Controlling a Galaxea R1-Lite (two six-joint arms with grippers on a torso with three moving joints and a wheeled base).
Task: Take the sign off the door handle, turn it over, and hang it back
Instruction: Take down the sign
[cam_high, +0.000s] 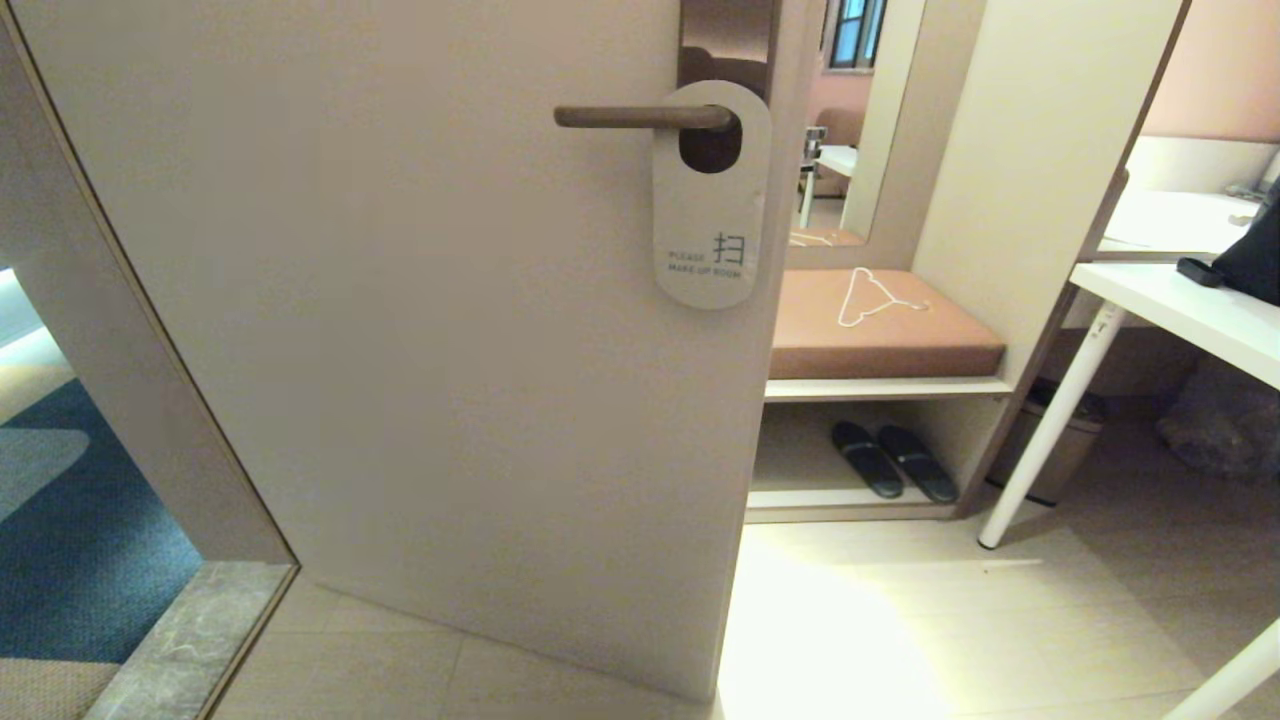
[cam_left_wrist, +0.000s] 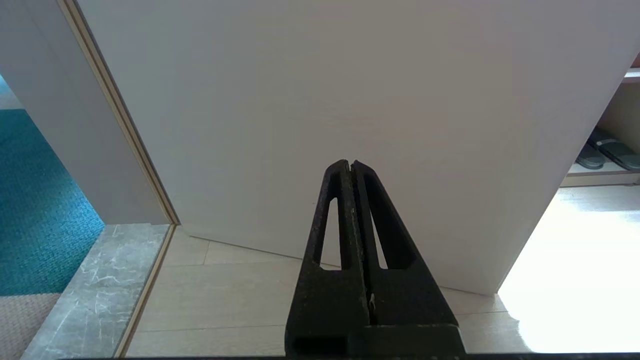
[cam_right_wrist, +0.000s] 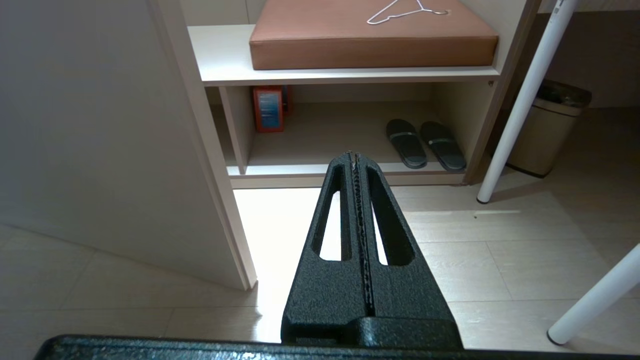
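The sign (cam_high: 710, 215) hangs by its oval hole on the door handle (cam_high: 640, 117), a brown-bronze lever on a bronze backplate (cam_high: 728, 40). Its off-white side reading "PLEASE MAKE UP ROOM" faces me. Neither arm shows in the head view. My left gripper (cam_left_wrist: 349, 164) is shut with nothing in it, low down and pointing at the bare lower part of the door (cam_left_wrist: 320, 100). My right gripper (cam_right_wrist: 354, 156) is shut and empty too, low over the floor, pointing at the shelf unit beside the door's edge. The sign and handle are outside both wrist views.
The door (cam_high: 400, 300) stands open, its free edge near a shelf unit with a brown cushion (cam_high: 880, 325), a white wire hanger (cam_high: 870, 295) and black slippers (cam_high: 893, 460). A white table (cam_high: 1190, 310) and a bin (cam_high: 1060, 440) are on the right. Blue carpet (cam_high: 70, 530) lies on the left.
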